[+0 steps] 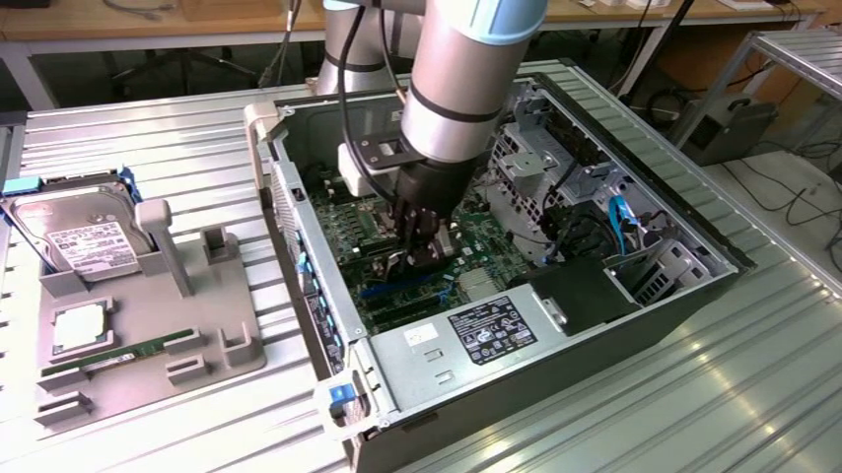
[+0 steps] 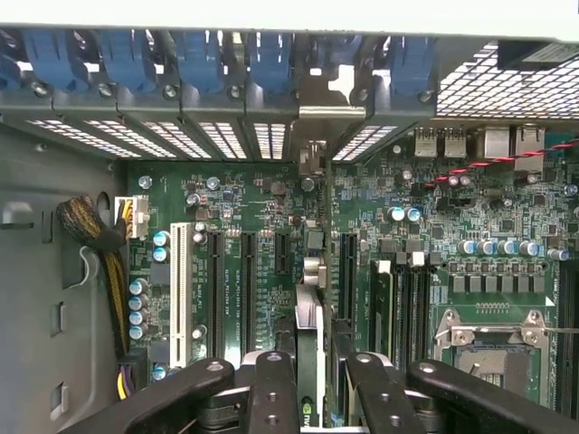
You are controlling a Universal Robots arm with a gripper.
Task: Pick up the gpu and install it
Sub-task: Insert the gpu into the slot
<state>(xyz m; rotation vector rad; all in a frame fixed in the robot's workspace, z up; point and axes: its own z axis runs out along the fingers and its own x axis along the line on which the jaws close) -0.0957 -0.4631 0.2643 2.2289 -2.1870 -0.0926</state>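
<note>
The jaws are clamped on the gpu [image 2: 310, 339], which stands edge-on over the motherboard [image 2: 253, 194]. Its silver bracket [image 2: 327, 104] is at the motherboard's rear edge. To seat it well, I judge, keep the card upright and parallel to the black expansion slots [image 2: 217, 289], then press down evenly, without twisting.

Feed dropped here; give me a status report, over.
Gripper shut on flat black gpu card. Card edge-on at green motherboard slots. No obstruction seen.
</note>
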